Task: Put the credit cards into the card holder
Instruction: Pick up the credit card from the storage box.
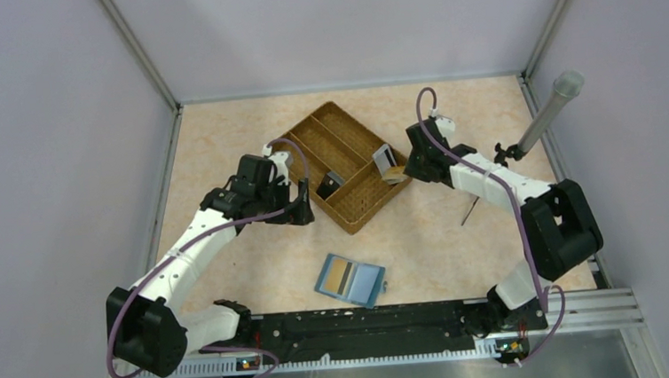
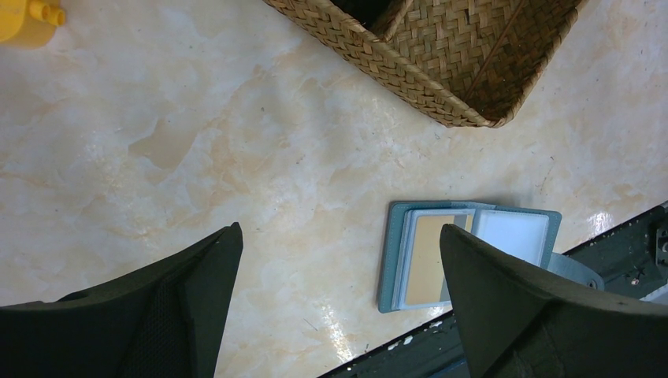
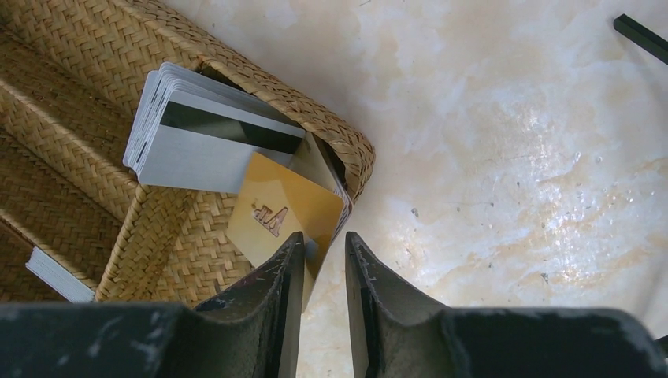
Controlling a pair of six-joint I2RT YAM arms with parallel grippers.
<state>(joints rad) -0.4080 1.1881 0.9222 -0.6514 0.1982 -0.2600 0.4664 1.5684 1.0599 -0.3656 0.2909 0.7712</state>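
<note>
The card holder [image 1: 351, 279] lies open on the table near the front rail, with a tan card [image 2: 429, 260] and a white one [image 2: 512, 232] in its panels. My left gripper [image 1: 304, 209] hangs open above the table beside the woven tray [image 1: 327, 136], its fingers [image 2: 339, 228] wide apart and empty. In the tray's corner a stack of grey credit cards [image 3: 205, 146] leans upright with a gold card [image 3: 280, 213] in front of it. My right gripper [image 3: 324, 236] stands over that corner [image 1: 398, 172], jaws narrowly apart. The gold card's lower edge lies against the left finger's inner face.
The tray [image 3: 71, 173] has several compartments; another card stack [image 3: 55, 276] shows in one. A grey tube on a stand [image 1: 548, 112] rises at the right wall. A thin black rod [image 1: 469, 211] lies by the right arm. A yellow piece [image 2: 27, 17] sits on the table.
</note>
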